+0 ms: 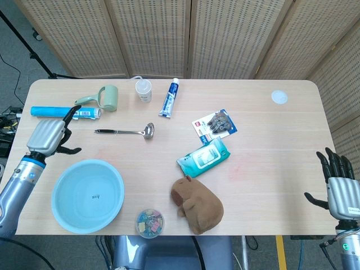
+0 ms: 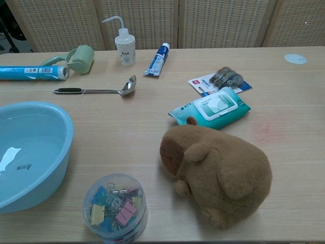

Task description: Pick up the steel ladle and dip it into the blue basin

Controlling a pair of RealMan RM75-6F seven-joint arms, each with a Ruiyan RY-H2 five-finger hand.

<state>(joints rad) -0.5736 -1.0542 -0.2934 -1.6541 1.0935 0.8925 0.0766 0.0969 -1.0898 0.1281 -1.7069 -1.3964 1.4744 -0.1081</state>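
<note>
My left hand [image 1: 49, 136] hovers over the table's [image 1: 270, 129] left side, back of hand up, fingers apart and holding nothing — it sits between the blue roll [image 1: 64, 112] and the blue basin [image 1: 88, 195], well left of the ladle handle. Only the head view shows it; chest cam doesn't catch it.

My right hand [image 1: 341, 188] hangs off the table's right edge, near corner, fingers spread and pointing up, nothing in it.

Steel ladle [image 1: 126, 132] lies flat on the tabletop, handle pointing left, bowl to the right, apart from everything around it. In the chest view the ladle [image 2: 96, 90] shows a dark grip on the handle end, bowl tilted up a bit.

Blue basin sits at the near-left, close to the table's front edge — looks like water inside, w/ a bright reflection on it in the chest view [image 2: 30, 152].

Other stuff: green lint roller [image 1: 102, 98] just behind the blue roll, squeeze bottle [image 1: 144, 90] and toothpaste tube [image 1: 169, 98] at the back. Mid-table, a carded pack [image 1: 216, 123], then a wet-wipes pack [image 1: 203, 157] nearer me. Brown plush toy [image 1: 196, 203] at the front, tub of binder clips [image 1: 150, 223] just left of it, beside the basin. White disc [image 1: 279, 97] far back right.
</note>
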